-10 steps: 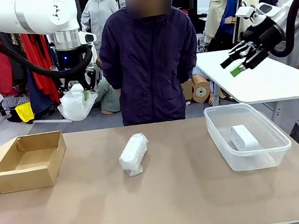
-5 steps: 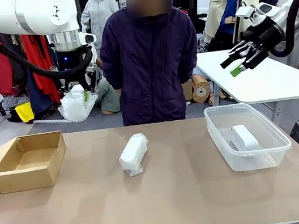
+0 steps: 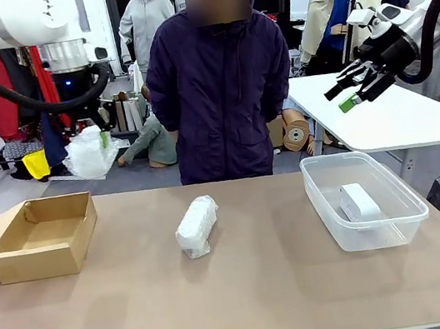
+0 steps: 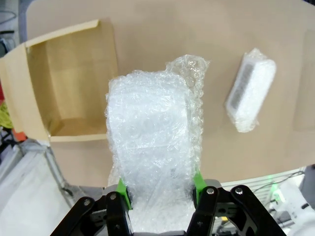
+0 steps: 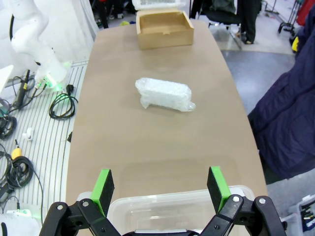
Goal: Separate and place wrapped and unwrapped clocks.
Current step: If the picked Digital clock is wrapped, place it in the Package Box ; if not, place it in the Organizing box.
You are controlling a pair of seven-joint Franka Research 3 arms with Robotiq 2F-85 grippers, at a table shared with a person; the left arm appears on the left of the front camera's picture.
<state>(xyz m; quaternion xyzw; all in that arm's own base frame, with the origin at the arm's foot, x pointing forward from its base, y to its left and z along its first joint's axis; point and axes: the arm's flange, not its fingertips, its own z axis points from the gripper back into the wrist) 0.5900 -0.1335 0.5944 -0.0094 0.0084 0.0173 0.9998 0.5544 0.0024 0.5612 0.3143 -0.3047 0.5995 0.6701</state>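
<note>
My left jaws are clenched on the first wrapped clock [image 4: 150, 162], a bubble-wrap bundle hanging in the air above the tabletop [image 3: 242, 296]. In the front view it is at about 10 o'clock, higher than the cardboard box [image 3: 34, 265]. From my left wrist the box lies open at 10 o'clock below the bundle, whose wrap hides the box's nearest corner. The second wrapped clock [image 3: 197, 226] lies on bare tabletop at 2 o'clock, well apart from the box. My right jaws are released, spread wide and holding nothing, raised at 2 o'clock in the front view. From that wrist the rim of the clear tub [image 3: 373, 236] sits at 6 o'clock, the second wrapped clock in the middle and the box at 12 o'clock. A person [image 3: 220, 88] in a dark jacket stands at 12 o'clock right behind the far edge, between my two arms. A white side table [image 3: 399, 122] stands beyond the tub at 2 o'clock. The box sits at the tabletop's 9 o'clock end with one flap folded out, the tub at the 3 o'clock end, and the second wrapped clock between them. By count: two wrapped clocks, one bare white clock [image 3: 358, 201] lying inside the tub, one box, one tub, one person. Against a second ago, my left arm and its bundle have shifted toward 9 o'clock, away from the person. My right arm, the second wrapped clock, the bare white clock, the box and the tub are where they were.
</note>
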